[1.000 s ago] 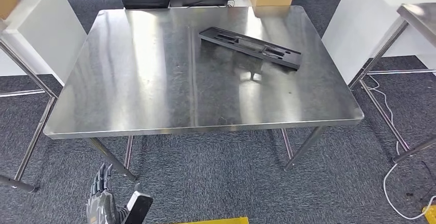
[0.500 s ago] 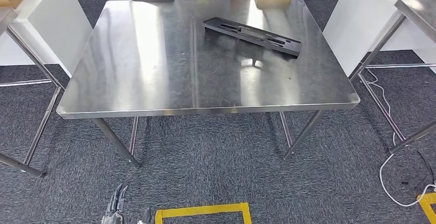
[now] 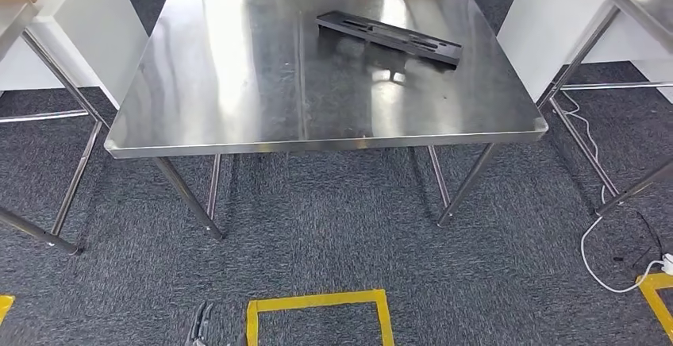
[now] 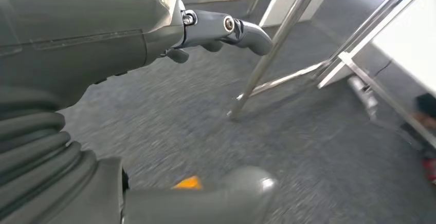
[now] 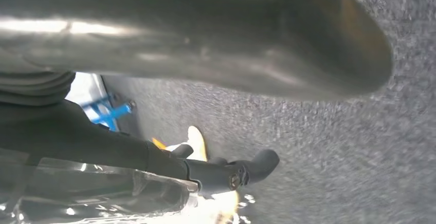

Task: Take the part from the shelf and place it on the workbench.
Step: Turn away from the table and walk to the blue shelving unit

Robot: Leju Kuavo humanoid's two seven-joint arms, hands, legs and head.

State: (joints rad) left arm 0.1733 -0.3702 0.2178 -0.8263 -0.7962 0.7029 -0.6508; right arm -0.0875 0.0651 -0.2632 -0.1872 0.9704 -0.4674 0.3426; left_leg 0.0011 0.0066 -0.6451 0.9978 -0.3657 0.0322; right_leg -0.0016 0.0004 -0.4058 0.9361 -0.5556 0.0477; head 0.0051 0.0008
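The part [image 3: 389, 38], a long flat black plastic piece with cut-outs, lies on the far right area of the steel workbench [image 3: 238, 84], with no hand touching it. Just the fingertips of my left hand [image 3: 200, 332] show at the bottom edge of the head view, low over the carpet and well short of the bench. In the left wrist view my left hand [image 4: 103, 34] holds nothing, its thumb and fingers apart. In the right wrist view my right hand [image 5: 154, 147] hangs over the carpet, also holding nothing, fingers apart from the thumb.
A yellow tape square [image 3: 317, 302] marks the carpet in front of the bench. A second steel table [image 3: 635, 1] stands at the right with a white cable [image 3: 611, 274] on the floor under it. At the left are a white panel [image 3: 87, 21] and another table's legs [image 3: 63, 92].
The whole picture has shifted: the camera has drawn back, so the bench sits higher and more floor shows. My left hand has sunk toward the bottom edge. The part has not moved on the bench.
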